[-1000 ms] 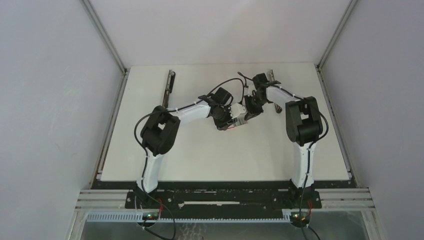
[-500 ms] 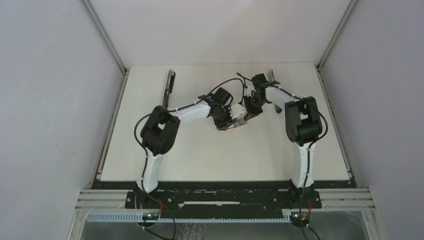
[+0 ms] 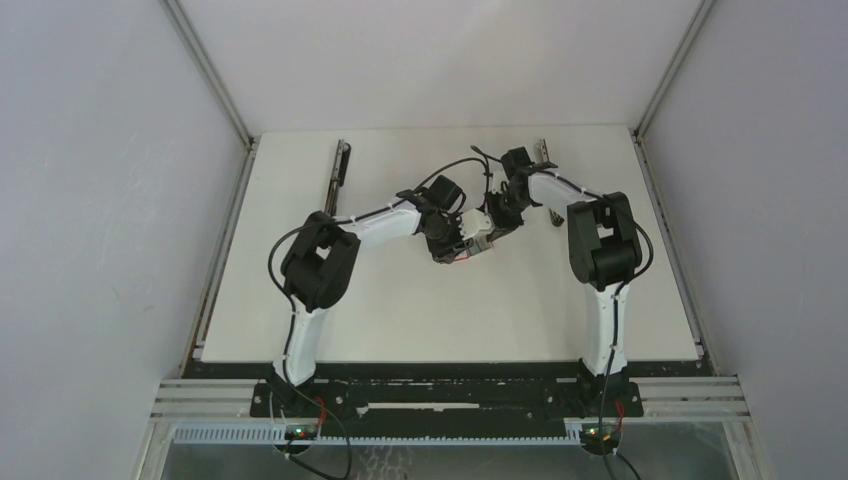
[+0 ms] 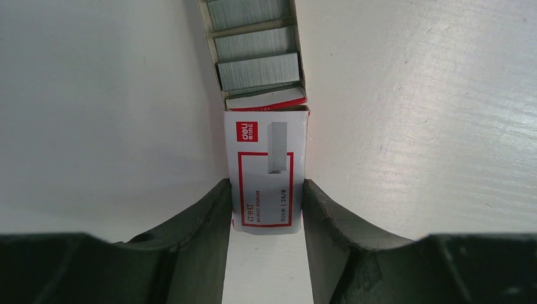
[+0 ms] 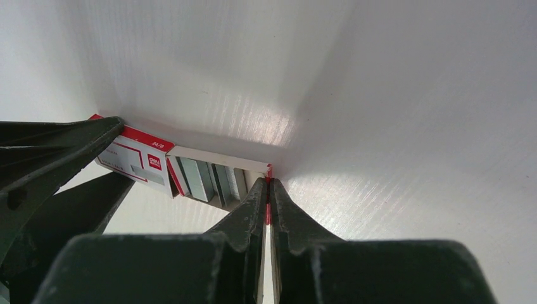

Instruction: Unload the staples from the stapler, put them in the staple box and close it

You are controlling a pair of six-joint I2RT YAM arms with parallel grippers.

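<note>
My left gripper (image 4: 266,190) is shut on the sleeve of a small red-and-white staple box (image 4: 266,171), gripping its two sides. The box's inner tray (image 4: 253,38) is slid partly out, with grey staple strips (image 4: 258,69) lying in it. My right gripper (image 5: 268,183) is shut on the red end flap of that tray (image 5: 218,158). In the top view both grippers, left (image 3: 452,232) and right (image 3: 492,222), meet at the box (image 3: 470,240) mid-table. A long opened stapler (image 3: 338,172) lies at the far left.
A second stapler-like object (image 3: 545,152) lies at the far right, partly hidden behind my right arm. Grey walls and metal rails (image 3: 225,250) enclose the white table on the left, right and back.
My right gripper and forearm have edged slightly left, and the box between the grippers has shifted a little with them. Both grips are unchanged.
</note>
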